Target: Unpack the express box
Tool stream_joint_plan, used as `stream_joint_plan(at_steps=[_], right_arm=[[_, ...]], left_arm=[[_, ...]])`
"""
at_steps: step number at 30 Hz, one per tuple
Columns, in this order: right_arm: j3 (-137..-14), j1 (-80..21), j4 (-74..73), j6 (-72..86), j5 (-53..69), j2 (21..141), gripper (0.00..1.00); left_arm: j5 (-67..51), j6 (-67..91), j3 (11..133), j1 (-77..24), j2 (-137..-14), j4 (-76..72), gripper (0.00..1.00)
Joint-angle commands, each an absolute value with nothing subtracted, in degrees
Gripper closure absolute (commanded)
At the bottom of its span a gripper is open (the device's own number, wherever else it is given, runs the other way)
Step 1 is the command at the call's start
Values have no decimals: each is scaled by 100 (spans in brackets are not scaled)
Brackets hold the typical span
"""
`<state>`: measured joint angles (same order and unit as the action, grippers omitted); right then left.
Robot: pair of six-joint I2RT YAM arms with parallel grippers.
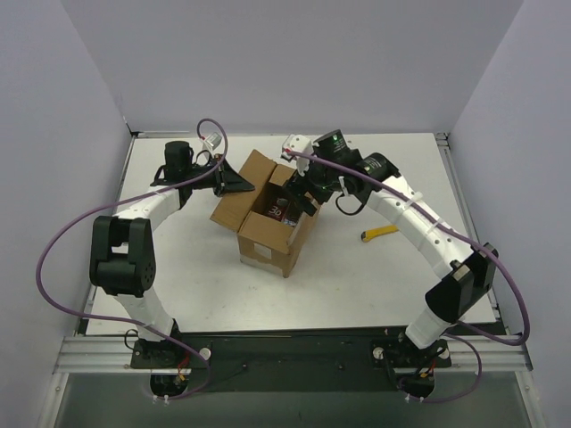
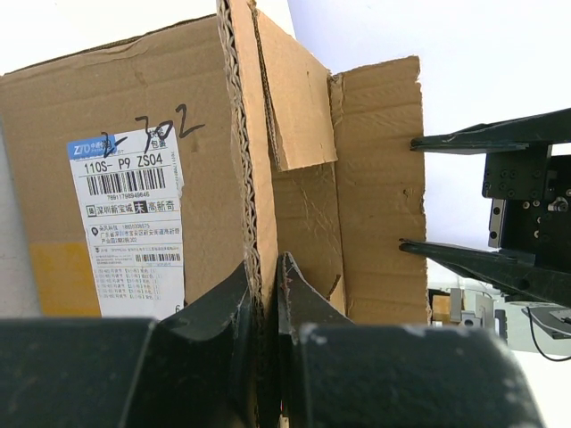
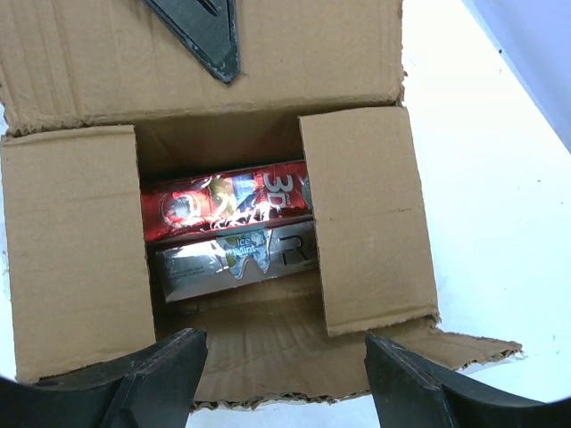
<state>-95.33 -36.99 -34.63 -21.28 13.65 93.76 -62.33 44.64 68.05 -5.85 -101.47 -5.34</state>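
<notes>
At centre of white desk (image 1: 375, 276): brown corrugated cardboard express box (image 1: 268, 223), flaps open. Left hand (image 2: 266, 272) pinches side flap. Right hand (image 3: 285, 357) open, empty, straight above opening; slim red-and-white carton (image 3: 223, 201) below, long axis along finger line; wrist turn likely needed.

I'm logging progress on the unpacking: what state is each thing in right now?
express box: standing, top flaps open
left gripper: jaws shut on a flap
right gripper: jaws open over the box
red carton: lying inside the box
silver pack: inside, beside the red carton
yellow knife: lying on the table
</notes>
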Motion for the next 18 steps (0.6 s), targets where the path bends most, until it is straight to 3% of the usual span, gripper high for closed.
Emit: stream_joint_plan(at_steps=[1,18], right_arm=[[-9088,-3604,-4517,-2268,940,9404,27],[-8604,-3331,-4518,-2224,1608,9492,36]], left_arm=[[-6179,4192,7084,-457,-9958,-642,83],[-6346,4025,6970,-527,-10028,-571,83]])
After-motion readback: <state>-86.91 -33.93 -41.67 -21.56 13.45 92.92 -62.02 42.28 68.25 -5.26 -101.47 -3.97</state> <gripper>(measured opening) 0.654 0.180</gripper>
